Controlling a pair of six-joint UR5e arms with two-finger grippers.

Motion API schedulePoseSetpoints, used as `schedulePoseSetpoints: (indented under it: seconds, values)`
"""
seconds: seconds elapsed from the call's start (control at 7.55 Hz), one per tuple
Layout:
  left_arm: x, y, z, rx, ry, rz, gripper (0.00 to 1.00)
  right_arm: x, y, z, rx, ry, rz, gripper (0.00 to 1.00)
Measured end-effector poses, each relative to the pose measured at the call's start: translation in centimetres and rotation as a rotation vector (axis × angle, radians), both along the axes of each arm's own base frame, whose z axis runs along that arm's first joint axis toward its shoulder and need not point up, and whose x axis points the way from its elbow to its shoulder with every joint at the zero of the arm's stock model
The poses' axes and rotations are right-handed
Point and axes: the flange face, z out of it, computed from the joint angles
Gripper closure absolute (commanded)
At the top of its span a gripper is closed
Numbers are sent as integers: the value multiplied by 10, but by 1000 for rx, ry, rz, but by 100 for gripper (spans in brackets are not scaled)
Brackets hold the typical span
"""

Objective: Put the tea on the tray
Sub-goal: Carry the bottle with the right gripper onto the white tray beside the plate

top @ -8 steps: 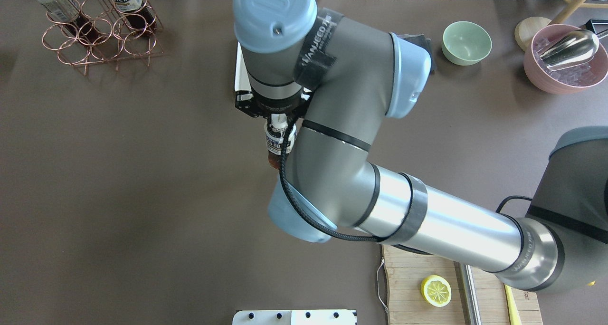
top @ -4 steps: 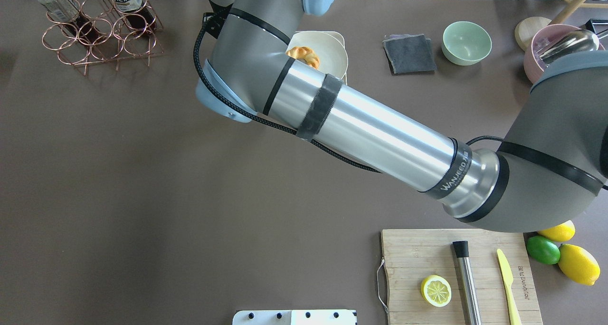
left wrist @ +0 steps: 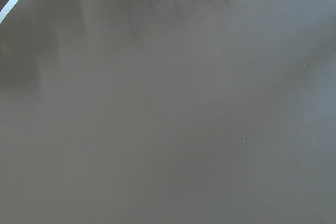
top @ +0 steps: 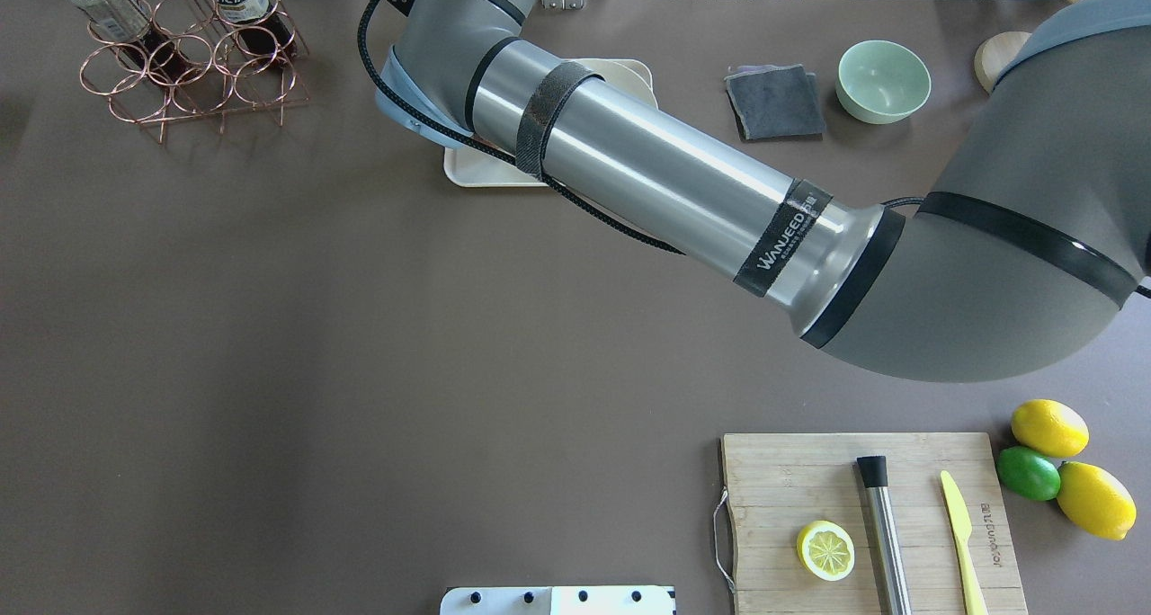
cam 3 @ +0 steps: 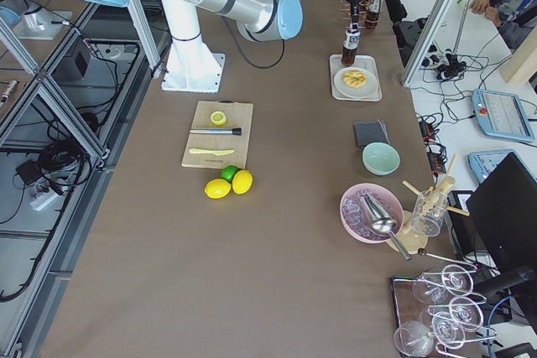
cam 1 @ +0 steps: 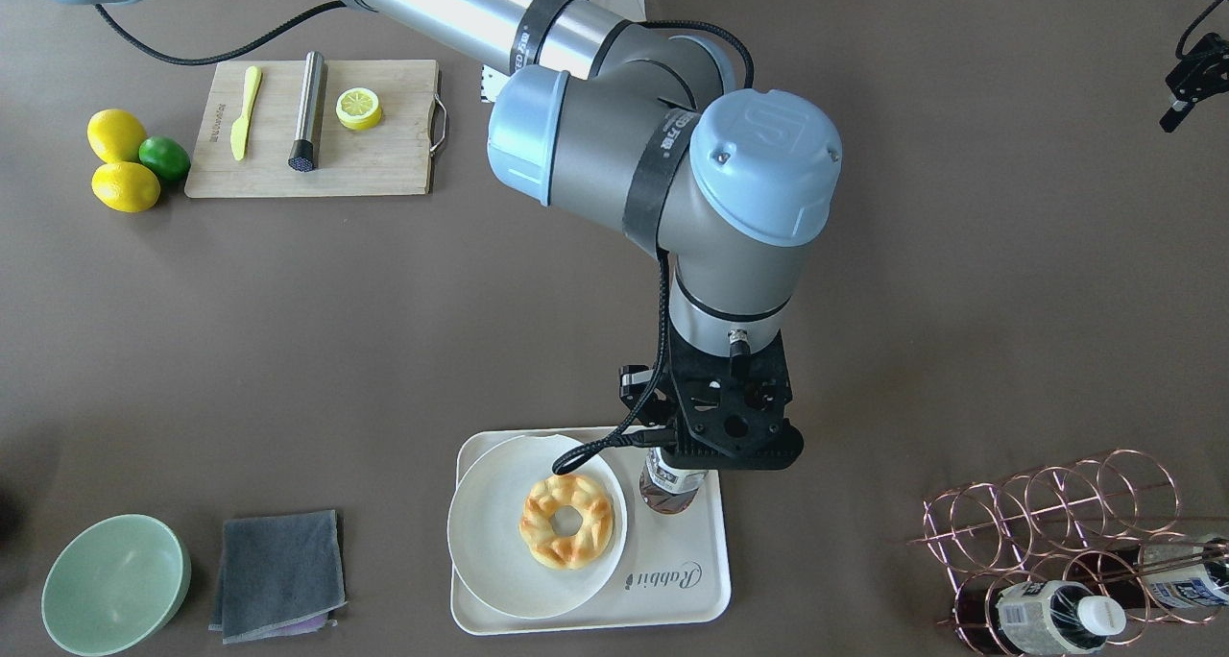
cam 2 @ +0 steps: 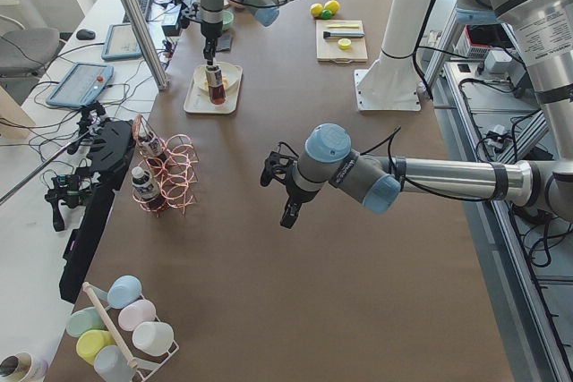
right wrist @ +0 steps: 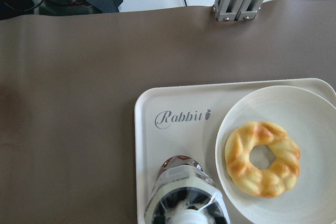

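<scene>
My right gripper (cam 1: 701, 446) is shut on the cap end of the tea bottle (cam 1: 669, 484) and holds it upright. The bottle's base is close to the tray's surface, next to the round plate (cam 1: 480, 551). I cannot tell if it touches. The cream tray (cam 1: 672, 580) has "Rabbit" lettering. In the right wrist view the bottle (right wrist: 185, 192) stands over the tray (right wrist: 152, 114). In the overhead view the arm hides the bottle. My left gripper (cam 1: 1189, 79) hangs far off over bare table, too small to judge.
A doughnut (cam 1: 566, 521) lies on the plate. A copper wire rack (cam 1: 1047, 513) holds two more tea bottles (cam 1: 1051, 614). A grey cloth (cam 1: 278, 575) and a green bowl (cam 1: 115, 585) lie beside the tray. A cutting board (cam 1: 384, 158) and citrus fruit (cam 1: 125, 162) sit near the robot.
My right arm has swung away from the table's middle to the far side, carrying the tea bottle over the tray. In the overhead view the arm now hides the gripper and the bottle.
</scene>
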Motion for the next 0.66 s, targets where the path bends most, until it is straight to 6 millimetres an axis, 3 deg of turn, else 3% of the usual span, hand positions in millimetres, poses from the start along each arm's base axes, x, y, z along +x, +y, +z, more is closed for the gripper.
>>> schedulePoseSetpoints:
  seconds: [0.27, 0.4, 0.66]
  values:
    - [-3, 6, 6, 3, 2, -7, 4, -4, -15, 11, 0, -17, 15, 100]
    - [-3, 7, 7, 6, 3, -8, 3, -6, -16, 13, -6, -21, 16, 1]
    - [-3, 7, 7, 9, 4, -8, 3, -7, -16, 12, -9, -28, 15, 0]
